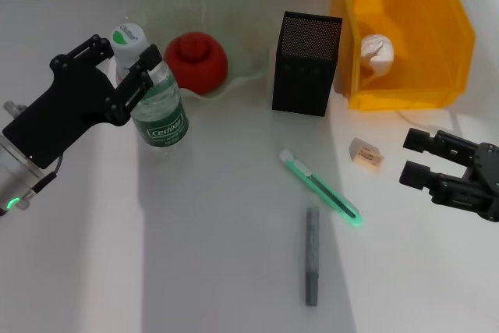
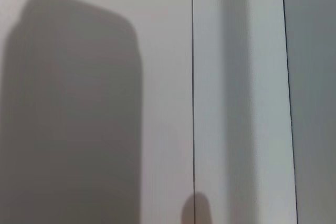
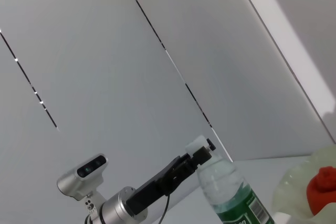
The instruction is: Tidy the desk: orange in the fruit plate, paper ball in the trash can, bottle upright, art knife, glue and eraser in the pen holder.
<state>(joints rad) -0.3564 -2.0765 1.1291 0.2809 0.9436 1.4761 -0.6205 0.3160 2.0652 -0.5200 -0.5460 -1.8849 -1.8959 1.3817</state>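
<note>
One clear ribbed bottle (image 1: pixel 158 97), upright

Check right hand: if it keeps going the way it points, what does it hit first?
Likely the bottle in the left hand. The right hand points toward the robot's left across the desk, fingers open; the eraser lies far below, the bottle ahead at about its height. Depth unclear, so it could pass just in front.

The head camera looks forward and steeply down on the white counter (image 1: pixel 218 271), taking in both arms at mid distance. The left wrist camera faces a pale panelled wall (image 2: pixel 236 98) close up, showing only shadow and seams. The right wrist camera sits low, tilted upward across the counter toward the left pincer (image 3: pixel 202 156). It shares with the head view that pincer (image 1: pixel 125 64) and the clear green-labelled plastic bottle (image 3: pixel 233 195) (image 1: pixel 160 107) within it.
</note>
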